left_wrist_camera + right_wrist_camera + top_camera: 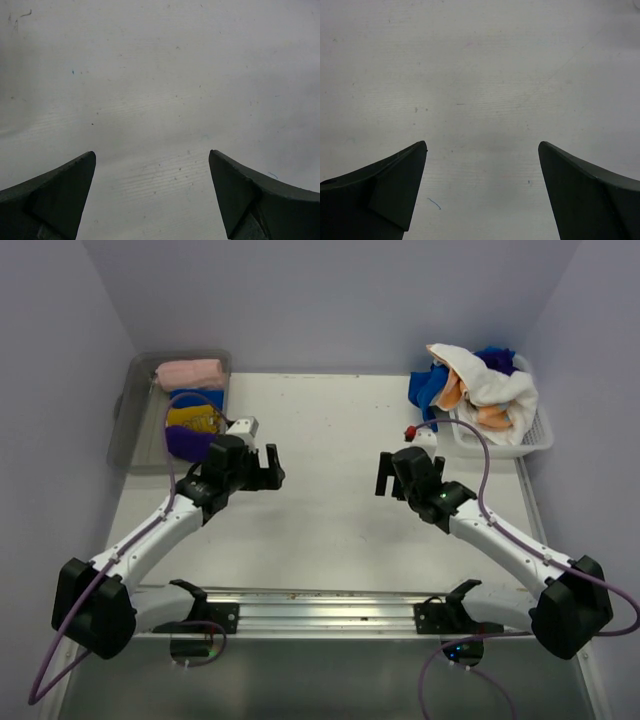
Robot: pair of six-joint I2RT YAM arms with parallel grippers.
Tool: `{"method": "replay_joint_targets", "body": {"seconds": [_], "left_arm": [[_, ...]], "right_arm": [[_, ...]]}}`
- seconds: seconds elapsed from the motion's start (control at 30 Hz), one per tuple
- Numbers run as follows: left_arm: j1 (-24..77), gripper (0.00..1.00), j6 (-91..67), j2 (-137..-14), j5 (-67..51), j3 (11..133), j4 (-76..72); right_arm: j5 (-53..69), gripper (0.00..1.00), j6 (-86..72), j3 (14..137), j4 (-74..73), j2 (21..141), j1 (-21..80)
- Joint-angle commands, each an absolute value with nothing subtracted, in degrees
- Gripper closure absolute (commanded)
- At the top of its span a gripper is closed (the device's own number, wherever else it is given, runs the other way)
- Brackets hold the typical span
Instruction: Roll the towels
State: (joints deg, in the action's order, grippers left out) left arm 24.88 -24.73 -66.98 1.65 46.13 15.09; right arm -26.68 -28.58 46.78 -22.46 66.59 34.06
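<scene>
Soft terry towels [500, 390] — matt table [330, 430]

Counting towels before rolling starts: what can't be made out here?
- Top view: the white towel covers the basket pile; towels beneath uncountable.
- Top view: the left arm overlaps the tub, hiding part of the purple towel.
- Both wrist views: only table; no towels.

Both arms reached inward, jaws spread wide and empty

The left arm [150, 535] and right arm [510, 545] are angled in toward the middle. The left gripper [272, 468] and right gripper [381, 476] are faced toward each other, well apart, with fingers fully splayed.
</scene>
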Motion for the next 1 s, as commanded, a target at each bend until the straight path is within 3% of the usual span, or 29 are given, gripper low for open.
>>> {"method": "replay_joint_targets", "body": {"seconds": [0.0,0.27,0.4,0.6,0.97], "left_arm": [[25.1,0.0,-24.6,-68.0,0.3,46.5,13.8],[25.0,0.0,-25.2,-74.5,7.5,53.6,19.6],[18.7,0.0,-25.5,-80.3,0.5,58.0,22.8],[13.6,0.0,-23.9,-88.4,0.8,66.0,25.2],[6.9,0.0,-21.6,-99.9,1.9,75.2,29.4]], "right_arm": [[-29.2,0.01,-30.6,49.9,-23.1,67.1,33.9],[-29.2,0.01,-31.5,49.0,-23.9,65.3,34.0],[-27.7,0.01,-31.6,47.7,-22.4,63.5,33.9],[-25.6,0.01,-31.3,47.0,-20.4,63.2,34.0],[-28.8,0.01,-25.1,56.8,-22.2,68.0,32.3]]}}
